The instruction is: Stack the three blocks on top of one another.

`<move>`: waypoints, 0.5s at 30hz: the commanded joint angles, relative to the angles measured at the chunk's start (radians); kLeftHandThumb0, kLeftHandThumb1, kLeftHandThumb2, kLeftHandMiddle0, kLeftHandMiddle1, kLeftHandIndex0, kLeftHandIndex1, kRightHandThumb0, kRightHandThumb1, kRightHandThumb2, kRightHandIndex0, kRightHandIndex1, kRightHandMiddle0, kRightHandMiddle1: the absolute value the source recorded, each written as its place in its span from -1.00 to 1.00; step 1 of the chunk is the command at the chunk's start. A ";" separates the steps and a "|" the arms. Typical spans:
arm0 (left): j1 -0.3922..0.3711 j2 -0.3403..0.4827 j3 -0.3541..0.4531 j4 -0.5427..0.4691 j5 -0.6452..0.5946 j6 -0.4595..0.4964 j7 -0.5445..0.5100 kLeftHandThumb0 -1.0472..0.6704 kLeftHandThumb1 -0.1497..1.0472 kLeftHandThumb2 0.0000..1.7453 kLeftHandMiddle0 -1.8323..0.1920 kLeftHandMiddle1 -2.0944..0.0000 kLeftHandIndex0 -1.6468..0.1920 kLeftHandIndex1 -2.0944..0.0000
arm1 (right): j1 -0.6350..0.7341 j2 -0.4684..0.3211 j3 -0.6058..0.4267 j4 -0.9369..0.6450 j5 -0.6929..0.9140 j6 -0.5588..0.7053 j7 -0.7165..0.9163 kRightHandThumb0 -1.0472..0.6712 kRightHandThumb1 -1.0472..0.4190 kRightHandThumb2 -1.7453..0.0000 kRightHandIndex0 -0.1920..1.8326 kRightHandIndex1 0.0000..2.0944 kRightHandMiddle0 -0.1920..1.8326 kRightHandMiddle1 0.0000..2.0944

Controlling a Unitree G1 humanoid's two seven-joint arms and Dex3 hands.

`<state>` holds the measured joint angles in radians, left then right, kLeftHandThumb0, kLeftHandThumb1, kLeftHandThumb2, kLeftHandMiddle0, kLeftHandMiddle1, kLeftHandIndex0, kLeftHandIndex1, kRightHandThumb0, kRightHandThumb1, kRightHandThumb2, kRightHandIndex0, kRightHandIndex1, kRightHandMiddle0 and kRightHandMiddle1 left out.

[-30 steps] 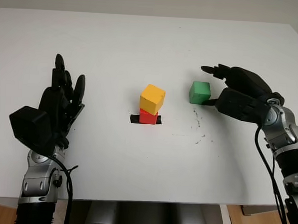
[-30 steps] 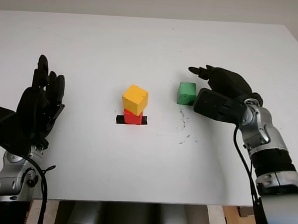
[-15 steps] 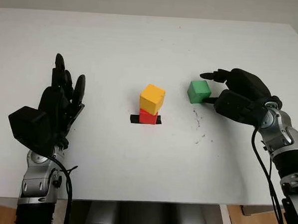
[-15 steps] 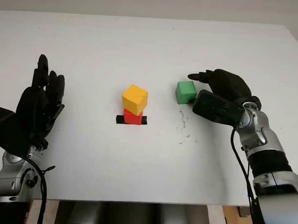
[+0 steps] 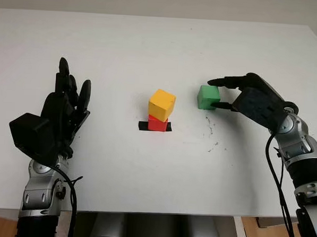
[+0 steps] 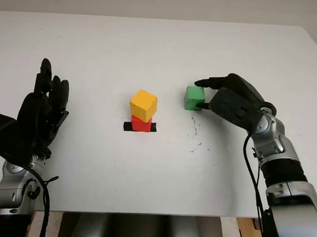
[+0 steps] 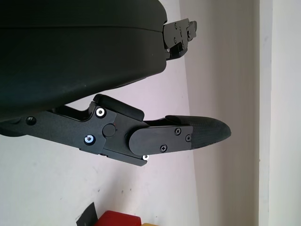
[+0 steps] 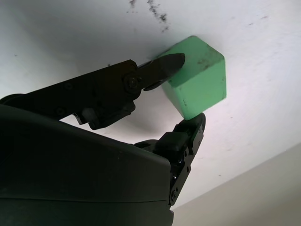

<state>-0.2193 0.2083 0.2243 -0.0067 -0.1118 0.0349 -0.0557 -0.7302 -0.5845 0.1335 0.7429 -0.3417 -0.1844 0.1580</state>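
A yellow block [image 5: 162, 104] sits, slightly turned, on a red block [image 5: 157, 124] at the table's middle. Right of that pair is a green block [image 5: 208, 98], down at the table surface. My right hand [image 5: 211, 94] comes in from the right and pinches it: one finger lies over its far top edge and the thumb presses its near side. In the right wrist view the fingertips [image 8: 172, 61] touch opposite faces of the green block [image 8: 200, 80]. My left hand [image 5: 63, 111] is held up, open, at the left of the table, well away from the blocks.
A strip of black tape [image 5: 142, 126] lies under the red block. Dark scuff marks [image 5: 211, 133] dot the white table [image 5: 151, 49] in front of the green block. The table's front edge [image 5: 159, 211] runs near the bottom of the head views.
My right hand has closed in on the green block, its fingers now touching both sides. The block has shifted slightly left. The left hand and the yellow-red pair have not moved.
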 commanded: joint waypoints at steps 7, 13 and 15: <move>-0.001 0.002 -0.012 0.000 0.035 -0.009 0.009 -0.58 1.00 -0.46 1.00 1.00 1.00 1.00 | -0.035 -0.013 -0.013 0.052 0.013 -0.082 -0.001 -0.25 -0.94 0.93 -0.37 -0.93 -0.49 0.30; -0.010 0.002 -0.013 0.016 0.036 -0.024 0.007 -0.57 1.00 -0.45 1.00 1.00 1.00 1.00 | -0.039 -0.019 -0.017 0.051 0.001 -0.107 -0.013 -0.25 -0.93 0.94 -0.36 -0.93 -0.49 0.32; -0.012 0.001 -0.012 0.019 0.032 -0.027 0.005 -0.57 1.00 -0.45 1.00 1.00 1.00 0.99 | -0.039 -0.019 -0.018 0.048 -0.002 -0.117 -0.022 -0.24 -0.91 0.95 -0.35 -0.92 -0.48 0.33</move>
<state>-0.2200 0.2086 0.2151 0.0135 -0.0780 0.0216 -0.0484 -0.7524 -0.5864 0.1278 0.7954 -0.3445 -0.2863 0.1462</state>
